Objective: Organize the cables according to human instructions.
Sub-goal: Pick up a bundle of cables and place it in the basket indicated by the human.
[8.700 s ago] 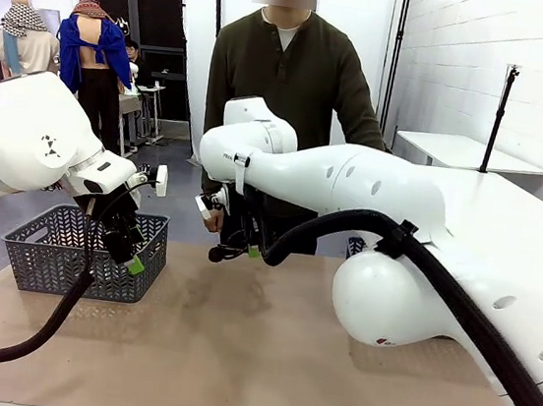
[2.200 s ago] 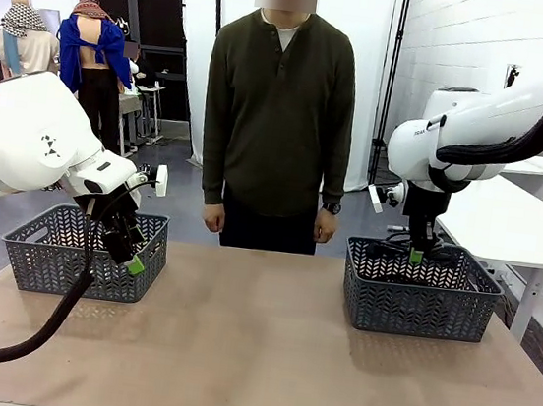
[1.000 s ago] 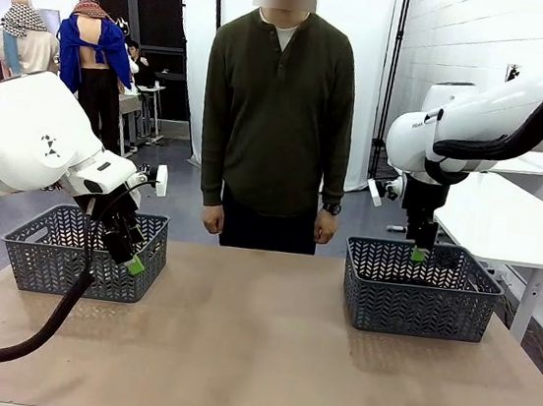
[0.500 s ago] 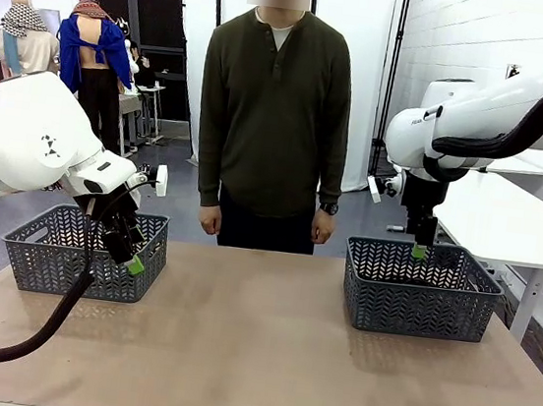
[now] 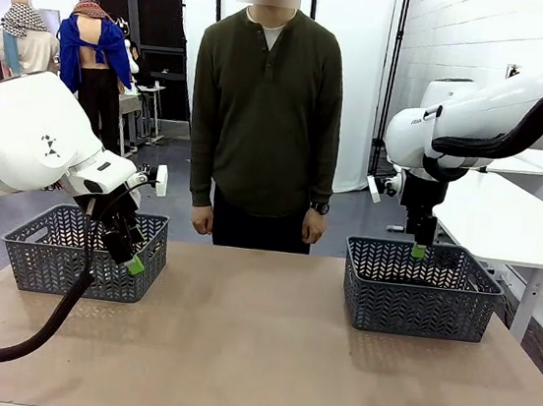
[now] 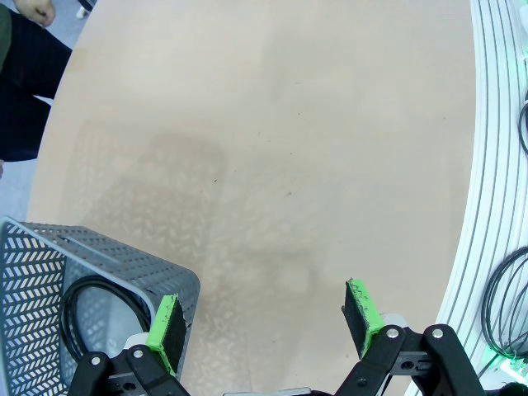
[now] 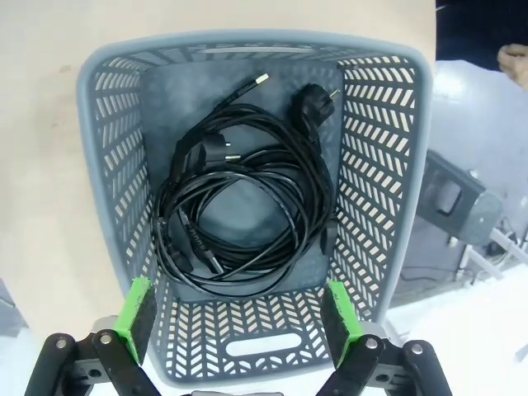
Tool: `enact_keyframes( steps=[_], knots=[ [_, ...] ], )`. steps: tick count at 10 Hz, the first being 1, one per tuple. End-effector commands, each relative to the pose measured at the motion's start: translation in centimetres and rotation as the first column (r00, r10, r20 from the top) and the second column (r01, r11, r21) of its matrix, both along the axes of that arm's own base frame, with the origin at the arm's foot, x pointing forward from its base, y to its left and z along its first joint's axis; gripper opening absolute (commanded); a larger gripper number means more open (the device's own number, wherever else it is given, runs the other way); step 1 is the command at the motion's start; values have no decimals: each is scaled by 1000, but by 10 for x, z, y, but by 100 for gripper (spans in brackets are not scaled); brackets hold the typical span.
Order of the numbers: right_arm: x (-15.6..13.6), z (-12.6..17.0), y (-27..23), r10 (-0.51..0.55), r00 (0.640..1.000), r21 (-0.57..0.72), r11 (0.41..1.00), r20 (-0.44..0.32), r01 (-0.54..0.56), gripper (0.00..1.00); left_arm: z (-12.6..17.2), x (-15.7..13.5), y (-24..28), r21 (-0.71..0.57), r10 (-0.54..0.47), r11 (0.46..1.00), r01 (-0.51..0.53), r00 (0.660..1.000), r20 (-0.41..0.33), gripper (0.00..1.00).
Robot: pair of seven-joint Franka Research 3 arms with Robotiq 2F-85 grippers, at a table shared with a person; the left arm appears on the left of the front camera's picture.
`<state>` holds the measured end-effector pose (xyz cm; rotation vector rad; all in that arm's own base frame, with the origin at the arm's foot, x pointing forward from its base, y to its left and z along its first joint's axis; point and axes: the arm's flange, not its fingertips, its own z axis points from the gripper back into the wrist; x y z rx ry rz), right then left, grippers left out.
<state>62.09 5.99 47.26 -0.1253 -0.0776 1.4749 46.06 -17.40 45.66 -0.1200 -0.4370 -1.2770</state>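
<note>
Coiled cables [image 7: 239, 198] lie in the right basket [image 5: 418, 300], one in the left basket [image 6: 49, 280]. Both end effectors, left [image 6: 268, 326] and right [image 7: 235, 318], gape empty. The desk [image 5: 253, 349] is bare, so sorting looks nearly done.

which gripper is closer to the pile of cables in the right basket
Right. The right gripper hangs open just above the coiled cables; the left gripper is across the table by the other basket.

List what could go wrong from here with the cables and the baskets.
1. The cables in the right basket lie tangled together, loops overlapping; lifting one may drag the others.
2. The right end effector, open, hangs above that basket's inside; descending straight could strike the cables.
3. The left end effector, open, has one pad beside the left basket; a sideways move might push it.
</note>
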Motion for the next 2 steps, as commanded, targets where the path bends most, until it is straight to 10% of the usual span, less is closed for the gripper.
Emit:
enact_keyframes(
  steps=[1, 2],
  knots=[
    [-2, 0, -2, 7, 1000, -1, 1000, -2, -7, 100, 2, -1, 0, 6, -2, 1000, 2, 1000, -9, 100],
    [-2, 0, -2, 7, 1000, -1, 1000, -2, -7, 100, 2, -1, 0, 6, -2, 1000, 2, 1000, -9, 100]
  ],
)
